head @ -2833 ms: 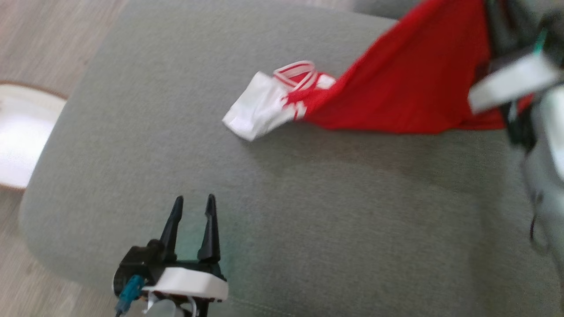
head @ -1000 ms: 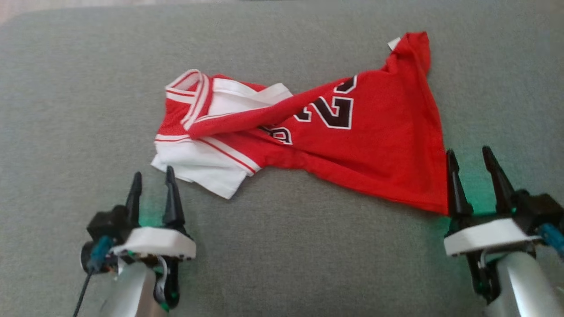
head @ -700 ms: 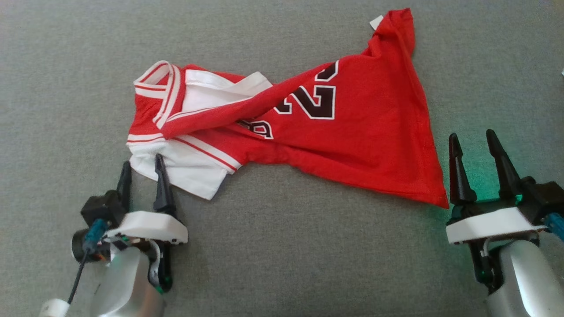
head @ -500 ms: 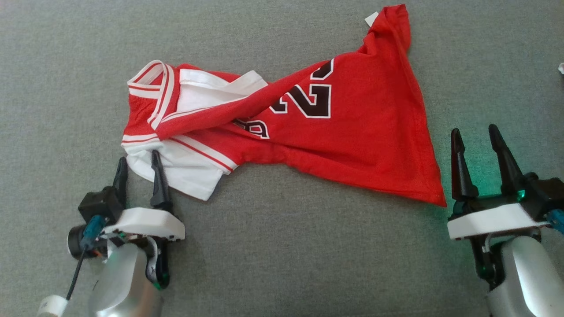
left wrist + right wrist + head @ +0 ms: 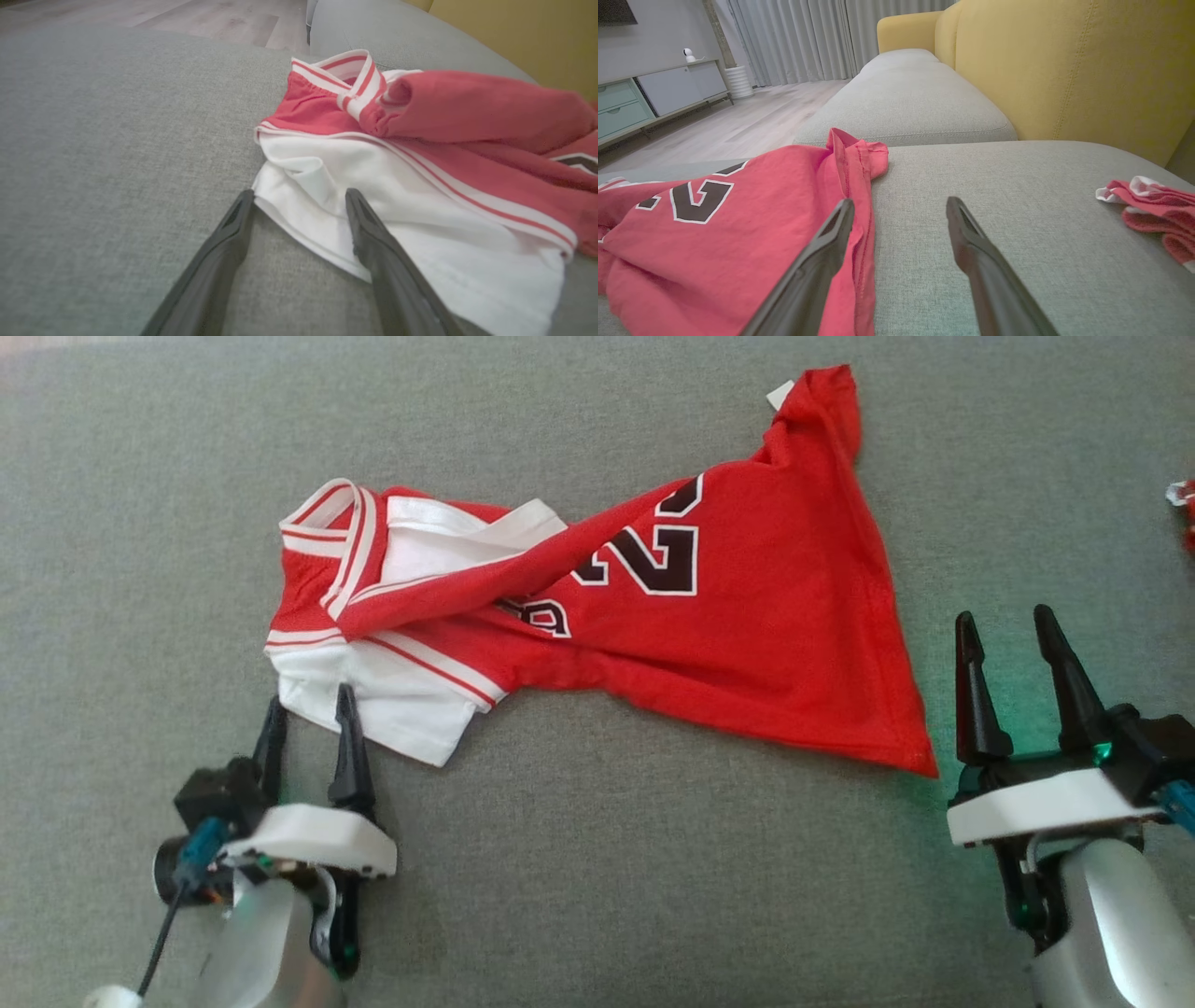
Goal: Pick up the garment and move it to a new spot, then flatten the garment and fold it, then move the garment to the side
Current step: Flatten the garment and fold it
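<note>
At sleeve [image 5: 392, 705] of garment [image 5: 747, 616], left jaws wide, perhaps touching.

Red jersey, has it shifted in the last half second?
No. The red jersey keeps its offset from the bunched red piece; only the camera shifted.

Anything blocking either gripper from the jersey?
Nothing visible. The open left gripper has its fingers at the edge of the white sleeve of the garment. The open right gripper sits just beside the red hem corner, with bare grey cushion between. The small bunched red piece lies farther right, clear of both.
</note>
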Controlling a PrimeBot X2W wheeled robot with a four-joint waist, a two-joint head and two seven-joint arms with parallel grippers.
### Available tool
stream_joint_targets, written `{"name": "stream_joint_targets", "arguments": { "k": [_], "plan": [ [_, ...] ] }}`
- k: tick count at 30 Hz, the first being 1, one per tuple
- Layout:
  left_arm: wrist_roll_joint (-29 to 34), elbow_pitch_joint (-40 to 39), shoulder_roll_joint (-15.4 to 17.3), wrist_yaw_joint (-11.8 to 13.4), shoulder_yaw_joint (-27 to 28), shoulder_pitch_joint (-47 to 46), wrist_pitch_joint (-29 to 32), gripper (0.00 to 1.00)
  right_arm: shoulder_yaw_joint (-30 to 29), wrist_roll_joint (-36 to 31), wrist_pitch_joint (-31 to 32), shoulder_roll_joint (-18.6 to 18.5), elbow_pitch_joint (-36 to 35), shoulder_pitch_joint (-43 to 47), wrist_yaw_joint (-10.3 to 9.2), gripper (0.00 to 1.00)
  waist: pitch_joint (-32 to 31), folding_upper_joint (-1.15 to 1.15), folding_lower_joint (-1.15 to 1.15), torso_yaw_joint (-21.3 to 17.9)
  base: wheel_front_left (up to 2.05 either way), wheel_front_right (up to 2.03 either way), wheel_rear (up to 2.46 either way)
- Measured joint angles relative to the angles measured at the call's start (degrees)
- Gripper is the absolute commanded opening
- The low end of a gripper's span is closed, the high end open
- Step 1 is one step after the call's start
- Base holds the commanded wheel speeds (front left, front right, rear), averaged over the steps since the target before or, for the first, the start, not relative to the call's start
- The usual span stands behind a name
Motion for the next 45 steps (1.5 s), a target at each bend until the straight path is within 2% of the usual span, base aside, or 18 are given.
{"name": "stream_joint_targets", "arguments": {
  "k": [7, 8, 9, 10, 16, 21, 25, 26, 27, 30, 37, 45],
  "plan": [
    [-0.53, 0.73, 0.09, 0.02, -0.01, 1.03, -0.26, 1.0, -0.02, 0.0, 0.0, 0.02, 0.47, 0.09, 0.0, 1.0, -0.89, 0.0, 0.0, -0.46, 0.0, 0.0, 0.0],
    [-0.53, 1.19, 0.09, 0.03, -0.1, 0.93, -0.42, 0.62, -0.02, 0.0, 0.0, 0.07, 0.53, 0.09, 0.0, 1.0, -0.96, 0.0, 0.0, -0.45, 0.0, 0.0, 0.0],
    [-0.53, 1.64, 0.09, 0.03, -0.21, 0.82, -0.53, 0.12, -0.07, 0.0, 0.0, 0.14, 0.54, 0.1, 0.0, 1.0, -1.06, 0.0, 0.0, -0.41, 0.0, 0.0, 0.0],
    [-0.58, 1.99, 0.09, 0.04, -0.23, 0.77, -0.52, 0.0, -0.12, -0.01, 0.0, 0.24, 0.6, 0.13, 0.0, 1.0, -1.23, 0.0, 0.0, -0.34, 0.0, 0.0, 0.0],
    [-1.09, 3.04, -0.08, 0.91, -0.14, 1.71, 0.07, 0.0, -0.27, -0.02, 0.0, 0.83, 1.29, 0.51, 0.0, 1.0, -3.49, 0.0, 0.0, 0.54, 0.0, 0.0, 0.0],
    [-1.08, -1.43, -0.21, 3.14, 0.42, 8.46, 0.46, 0.0, -0.25, -0.01, 0.0, 1.24, 2.56, 2.76, 0.0, 1.0, -6.62, 0.0, 0.0, 1.91, 0.0, 0.0, 0.0],
    [-1.07, -5.36, -0.19, 3.64, 0.38, 13.16, 0.51, 0.02, 0.37, -0.02, 0.0, 2.01, 4.03, 4.17, 0.0, 1.0, -9.25, 0.0, -0.01, 3.16, 0.0, 0.0, 0.0],
    [-1.01, -6.56, -0.19, 3.9, 0.37, 14.0, 0.49, 0.46, 0.45, -0.05, 0.0, 2.26, 4.27, 4.46, 0.0, 1.0, -9.76, 0.0, -0.01, 3.54, 0.0, 0.0, 0.0],
    [-0.88, -7.53, -0.19, 4.12, 0.37, 14.6, 0.49, 1.0, 0.56, -0.14, 0.0, 2.5, 4.52, 4.77, 0.0, 1.0, -10.19, 0.0, -0.01, 3.9, 0.0, 0.0, 0.0],
    [0.18, -9.92, -0.12, 4.61, 0.41, 15.77, 0.49, 1.0, 0.88, -0.35, 0.0, 2.93, 5.52, 5.09, 0.0, 1.0, -10.93, 0.0, -0.01, 4.58, 0.0, 0.0, 0.0],
    [8.22, -19.06, -0.05, 5.65, 0.89, 18.48, 0.49, 1.0, 1.64, -2.03, 0.0, 3.12, 6.01, 5.33, 0.0, 1.0, -12.64, 0.0, -0.01, 5.22, 0.0, 0.0, 0.0],
    [9.67, -19.4, -0.03, 5.68, 1.54, 19.78, 0.49, 1.0, 2.08, -2.25, 0.0, 3.65, 7.0, 6.2, 0.0, 1.0, -13.96, 0.0, -0.01, 4.32, 0.0, 0.0, 0.0]
  ]
}}
